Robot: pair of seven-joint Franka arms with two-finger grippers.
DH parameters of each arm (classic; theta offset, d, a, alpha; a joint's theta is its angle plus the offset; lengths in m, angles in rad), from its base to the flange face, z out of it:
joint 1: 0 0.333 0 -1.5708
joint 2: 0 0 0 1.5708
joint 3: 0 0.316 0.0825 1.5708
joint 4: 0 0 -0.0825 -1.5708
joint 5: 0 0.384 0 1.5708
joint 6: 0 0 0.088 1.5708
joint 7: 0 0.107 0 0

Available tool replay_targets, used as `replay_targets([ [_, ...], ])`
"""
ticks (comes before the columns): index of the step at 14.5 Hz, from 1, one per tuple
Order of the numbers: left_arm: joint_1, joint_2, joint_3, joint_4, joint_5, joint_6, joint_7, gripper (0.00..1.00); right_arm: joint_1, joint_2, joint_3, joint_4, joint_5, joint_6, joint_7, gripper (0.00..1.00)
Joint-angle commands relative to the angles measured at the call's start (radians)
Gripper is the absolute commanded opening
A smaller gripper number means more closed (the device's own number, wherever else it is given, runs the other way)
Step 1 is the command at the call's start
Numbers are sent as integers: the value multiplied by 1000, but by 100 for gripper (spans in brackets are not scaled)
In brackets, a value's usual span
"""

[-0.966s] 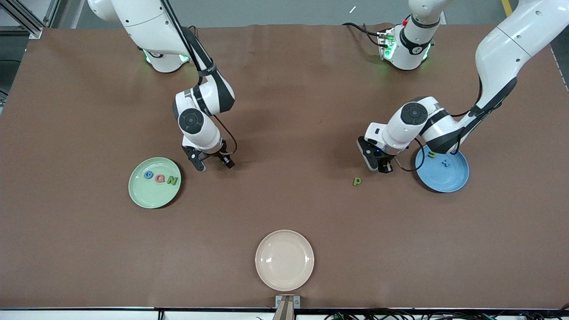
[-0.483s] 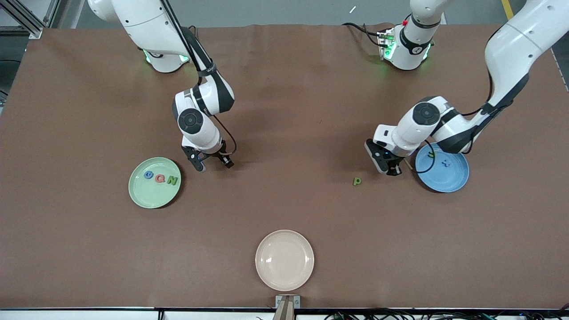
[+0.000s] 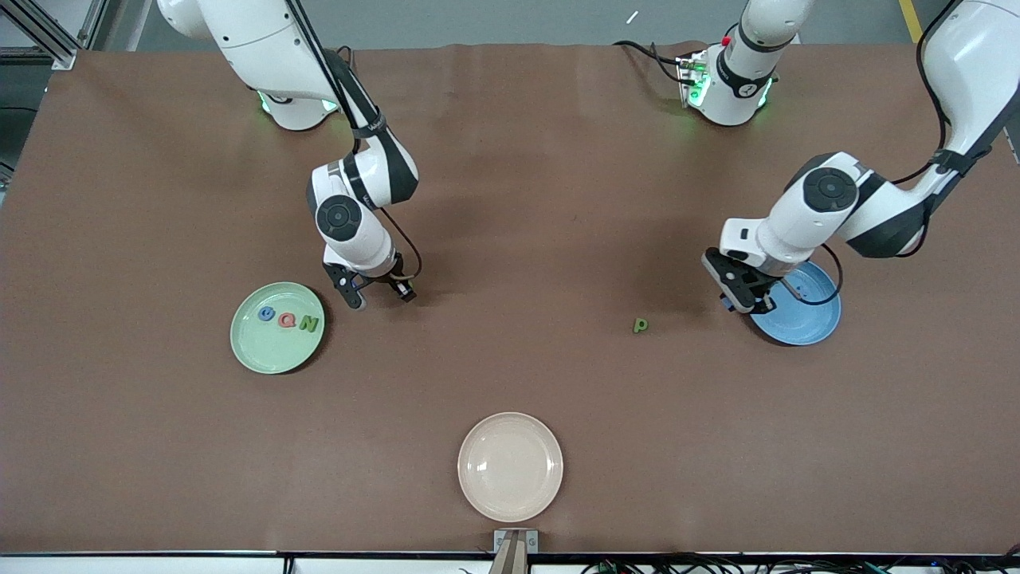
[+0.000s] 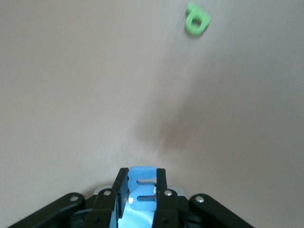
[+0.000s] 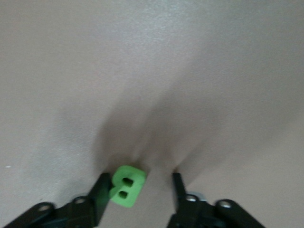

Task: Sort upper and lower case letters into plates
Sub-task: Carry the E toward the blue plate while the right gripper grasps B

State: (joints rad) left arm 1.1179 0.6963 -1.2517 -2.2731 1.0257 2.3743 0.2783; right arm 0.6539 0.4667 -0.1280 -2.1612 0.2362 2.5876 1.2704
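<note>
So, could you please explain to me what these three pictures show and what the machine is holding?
These are two robot arms, each ending in a two-finger gripper. The wide picture looks down from across the table. The other two come from a camera on each arm's wrist. The left gripper, over the blue plate's rim, is shut on a blue m. The right gripper, beside the pale green plate, has its fingers open around a green B, which touches one finger. That plate holds a blue D, a red Q and a green N. A green p lies loose near the blue plate, and a cream plate sits nearest the front camera.
</note>
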Motion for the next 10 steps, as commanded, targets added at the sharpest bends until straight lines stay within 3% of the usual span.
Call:
replay_targets([
  [1, 123, -29, -37, -55, -22, -10, 47, 17, 6, -13, 2, -23, 18, 3, -8, 30],
  [3, 172, -29, -37, -57, -22, -32, 91, 18, -3, -17, 2, -23, 18, -12, -8, 1],
  [6, 195, -28, -17, -46, -22, -33, 153, 18, -40, -49, -5, -17, 18, -47, -38, 0],
  [10, 183, -1, 43, -3, -19, -33, 255, 18, -198, -135, -5, -3, 18, -176, -227, 0],
])
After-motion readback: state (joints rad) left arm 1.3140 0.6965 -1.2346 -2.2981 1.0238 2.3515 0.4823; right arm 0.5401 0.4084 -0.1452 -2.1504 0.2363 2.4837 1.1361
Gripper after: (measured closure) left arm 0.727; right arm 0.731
